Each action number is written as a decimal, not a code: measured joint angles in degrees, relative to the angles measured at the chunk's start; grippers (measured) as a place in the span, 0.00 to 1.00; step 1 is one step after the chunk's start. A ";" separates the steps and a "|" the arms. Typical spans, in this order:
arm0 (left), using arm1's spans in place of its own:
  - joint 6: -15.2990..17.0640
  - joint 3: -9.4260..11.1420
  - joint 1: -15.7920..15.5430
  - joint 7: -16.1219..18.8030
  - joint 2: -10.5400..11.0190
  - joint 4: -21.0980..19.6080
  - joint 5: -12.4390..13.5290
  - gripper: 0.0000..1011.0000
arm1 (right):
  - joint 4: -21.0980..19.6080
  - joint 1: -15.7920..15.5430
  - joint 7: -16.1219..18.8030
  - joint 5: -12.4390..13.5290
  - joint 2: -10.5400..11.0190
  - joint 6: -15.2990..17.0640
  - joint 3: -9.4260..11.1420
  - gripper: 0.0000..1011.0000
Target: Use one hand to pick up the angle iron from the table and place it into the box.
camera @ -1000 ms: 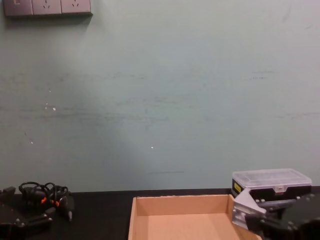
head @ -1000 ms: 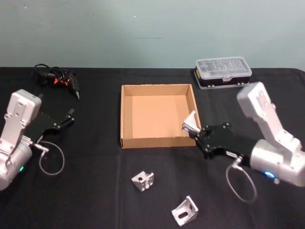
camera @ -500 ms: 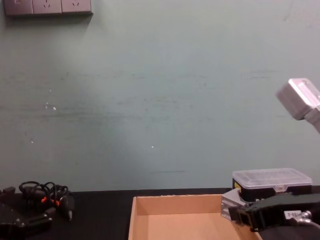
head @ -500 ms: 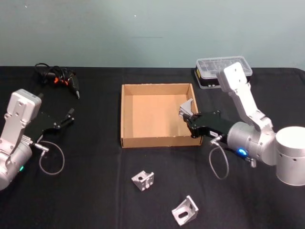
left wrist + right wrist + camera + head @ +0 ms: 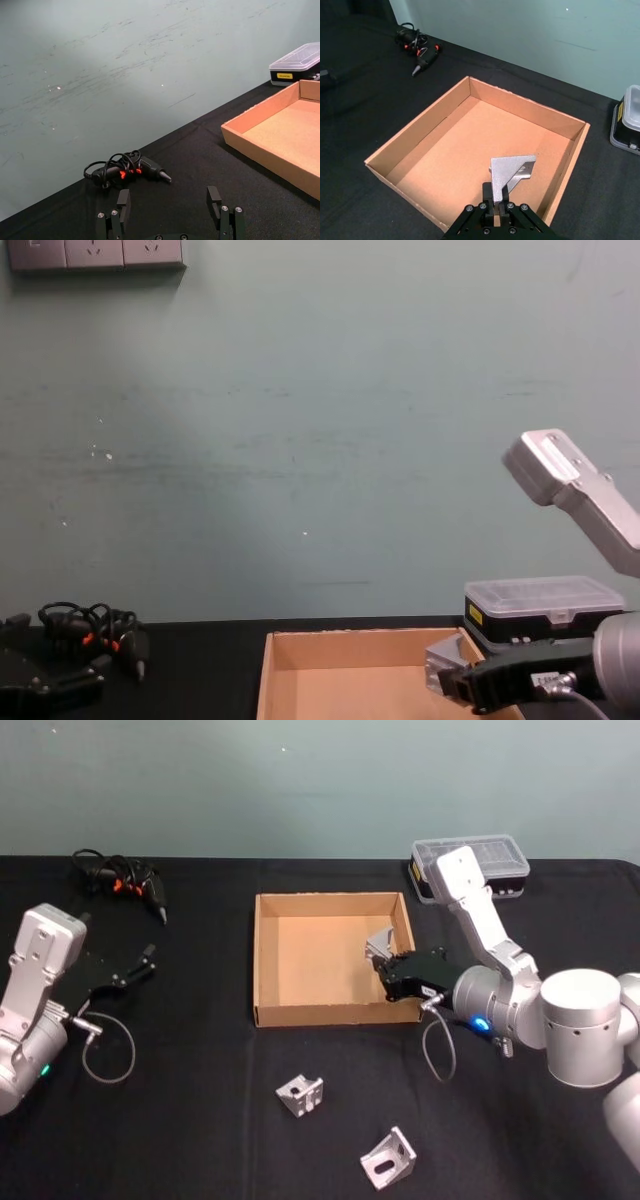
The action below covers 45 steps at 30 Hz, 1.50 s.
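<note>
**Silver angle iron (image 5: 381, 942) now over the box**

Right gripper (image 5: 386, 960), clamped on the iron, has swung from the front-right corner of the box (image 5: 262, 960) to over its floor, beside the right wall; release comes next, I judge. The iron juts past the fingertips toward the box's middle, long axis along the gripper's reach. Left gripper (image 5: 146, 966) idles with fingers apart over the table (image 5: 200, 1120), on its left side.

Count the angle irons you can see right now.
3. One angle iron is gripped in the right pincer over the box. Two lie on the table in front of the box: one close by, one nearer the robot. Left pincer holds none.
</note>
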 joint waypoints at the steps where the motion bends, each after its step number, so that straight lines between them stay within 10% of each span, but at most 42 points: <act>1: 0.00 0.00 0.00 0.00 0.00 0.00 0.00 0.99 | 0.28 0.17 0.00 -0.19 -0.17 0.04 -0.04 0.06; 25: 0.00 0.00 0.00 0.00 0.00 0.00 0.00 0.99 | 5.95 2.13 0.36 -4.33 -3.77 0.44 0.48 0.10; 45: 0.00 0.00 0.00 0.00 0.00 0.00 0.00 0.99 | 2.02 -0.54 1.47 -4.41 -3.88 -1.50 4.03 0.72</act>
